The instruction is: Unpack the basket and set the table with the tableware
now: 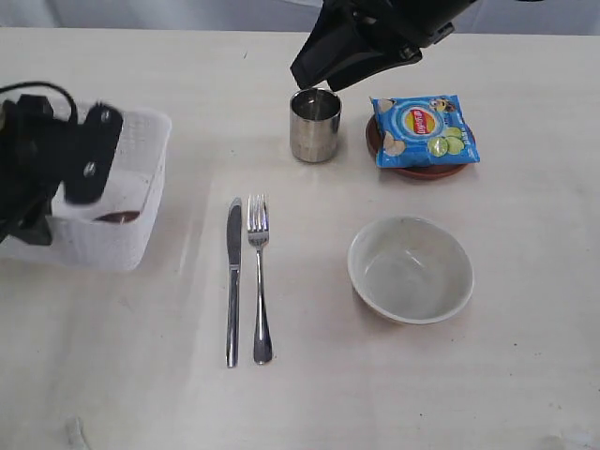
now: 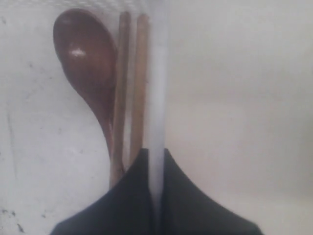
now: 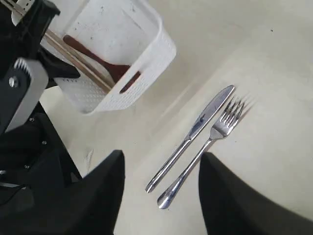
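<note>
Steel knife (image 1: 232, 281) and fork (image 1: 260, 281) lie side by side at six o'clock on the pale, faintly grained table (image 1: 141, 375). Cream bowl (image 1: 411, 269), round and smooth, sits at four. Over at nine is the white lattice basket (image 1: 112, 246), with the left gripper (image 2: 155, 156) pinched tight on its thin wall. Reddish-brown wooden spoon (image 2: 85, 58) and chopsticks (image 2: 139, 73) lie inside, just beside that wall. Far side, twelve o'clock: shiny cylindrical steel cup (image 1: 315, 127), right gripper (image 3: 162, 156) hovering above, jaws part open, holding nothing. At two, crinkly blue chip bag (image 1: 424, 129) on the round brown plate (image 1: 417, 171).
</note>
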You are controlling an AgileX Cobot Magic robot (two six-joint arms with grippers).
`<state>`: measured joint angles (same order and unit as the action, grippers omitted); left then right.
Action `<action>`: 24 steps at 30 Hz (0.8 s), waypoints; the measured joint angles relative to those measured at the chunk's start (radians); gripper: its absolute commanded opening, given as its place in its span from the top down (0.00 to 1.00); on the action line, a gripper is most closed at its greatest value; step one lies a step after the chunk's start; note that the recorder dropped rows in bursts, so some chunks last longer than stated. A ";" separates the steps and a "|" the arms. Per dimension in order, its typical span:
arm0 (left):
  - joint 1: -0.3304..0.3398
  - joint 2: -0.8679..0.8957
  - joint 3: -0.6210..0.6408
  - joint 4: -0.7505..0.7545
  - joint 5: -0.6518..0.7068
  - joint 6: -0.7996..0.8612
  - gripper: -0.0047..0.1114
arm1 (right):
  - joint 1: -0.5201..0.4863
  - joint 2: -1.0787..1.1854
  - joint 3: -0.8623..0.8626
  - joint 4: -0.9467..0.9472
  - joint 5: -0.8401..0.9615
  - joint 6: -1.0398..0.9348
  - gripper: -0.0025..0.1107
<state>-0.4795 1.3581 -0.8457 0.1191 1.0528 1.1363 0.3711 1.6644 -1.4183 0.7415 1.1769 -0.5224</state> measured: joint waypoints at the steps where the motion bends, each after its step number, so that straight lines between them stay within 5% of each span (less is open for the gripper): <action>1: -0.004 -0.015 0.028 0.020 -0.014 0.071 0.96 | 0.000 0.000 0.000 0.001 0.000 -0.002 0.57; 10: -0.009 -0.030 0.155 0.179 -0.144 0.450 0.96 | 0.000 0.000 0.000 0.003 0.000 -0.002 0.57; 24: -0.009 0.029 0.069 0.037 0.077 0.471 0.96 | 0.000 0.000 0.009 0.010 -0.033 -0.012 0.57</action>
<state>-0.4882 1.3873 -0.7767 0.1558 1.1295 1.6073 0.3711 1.6644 -1.4097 0.7520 1.1435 -0.5346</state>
